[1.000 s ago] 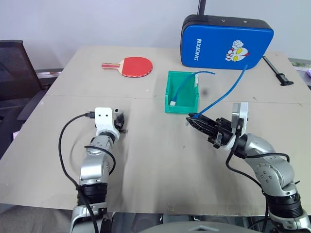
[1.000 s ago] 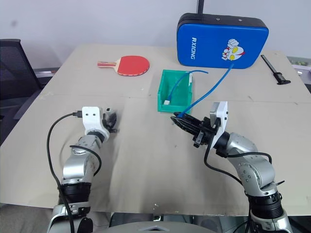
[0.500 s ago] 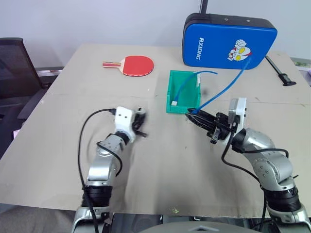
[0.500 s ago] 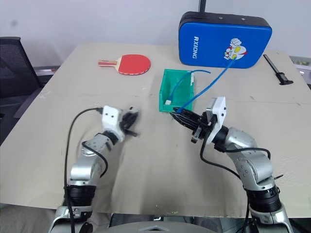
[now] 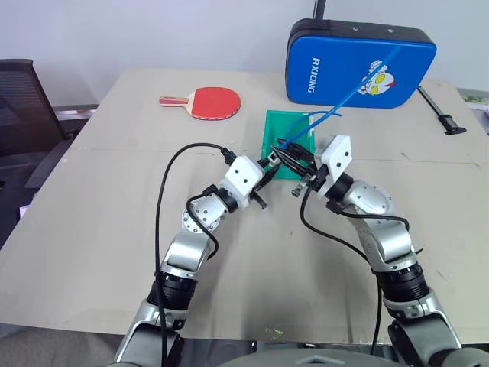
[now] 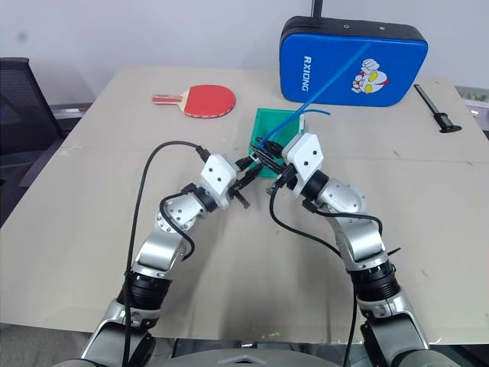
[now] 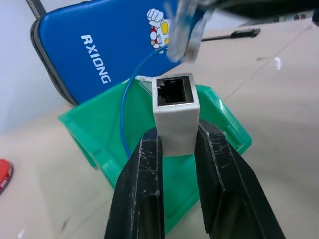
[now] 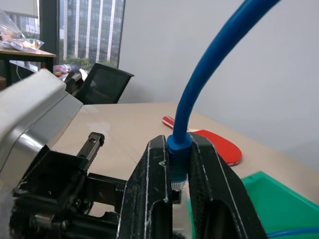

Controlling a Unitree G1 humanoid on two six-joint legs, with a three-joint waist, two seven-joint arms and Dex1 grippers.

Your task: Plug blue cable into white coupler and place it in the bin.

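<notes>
white coupler: clamped between left gripper fingers, mid-frame, socket facing outward, above the bin.
blue cable: plug end pinched in right gripper, just short of the coupler, not inserted; rest arcs to upper right.
bin: green, centre, directly behind both grippers.
paddle: red, upper left.
blue case: top right, farthest.
</notes>
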